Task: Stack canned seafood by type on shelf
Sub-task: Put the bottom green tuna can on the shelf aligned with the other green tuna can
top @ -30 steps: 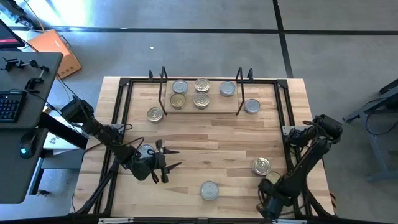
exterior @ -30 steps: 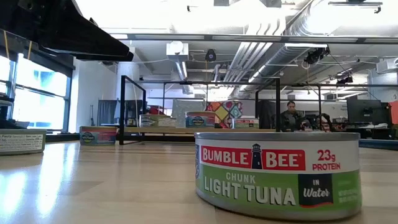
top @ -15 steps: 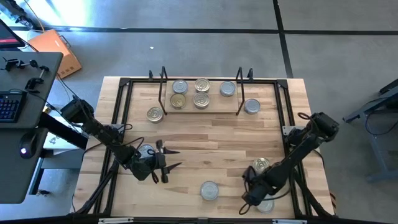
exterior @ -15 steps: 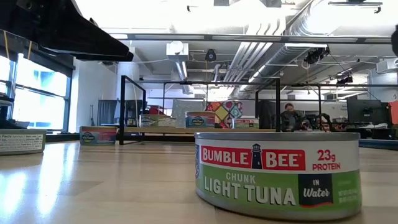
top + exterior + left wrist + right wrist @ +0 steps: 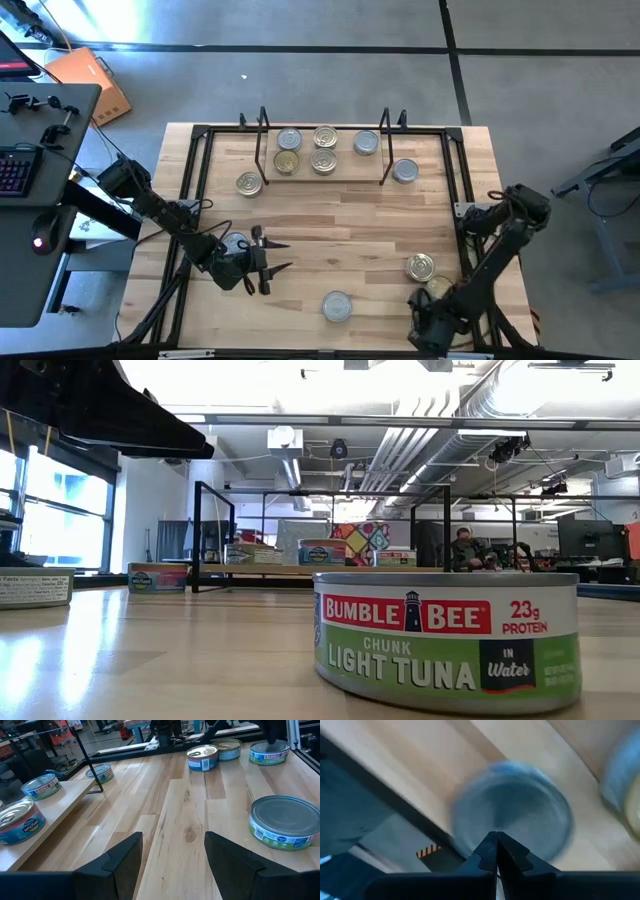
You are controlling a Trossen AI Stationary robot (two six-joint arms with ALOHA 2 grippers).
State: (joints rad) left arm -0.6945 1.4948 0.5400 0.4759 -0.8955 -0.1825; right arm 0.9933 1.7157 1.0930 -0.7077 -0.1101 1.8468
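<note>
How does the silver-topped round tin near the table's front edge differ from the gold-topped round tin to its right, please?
The silver-topped round tin has a plain flat lid; the gold-topped round tin carries a ring pull. The silver-topped tin wears a green label, the gold-topped tin a blue one. Both stand upright on the light wooden tabletop, unheld.

Nearest tin (image 5: 447, 639): silver-grey metal, label green below with white lettering, a red band across the top and a black panel. Shelf (image 5: 323, 168): light wood board, black metal uprights. Tins on the shelf (image 5: 322, 149): some silver-grey tops, some gold-toned. Tabletop (image 5: 330, 225): pale wood in strips. Both arms dark.
</note>
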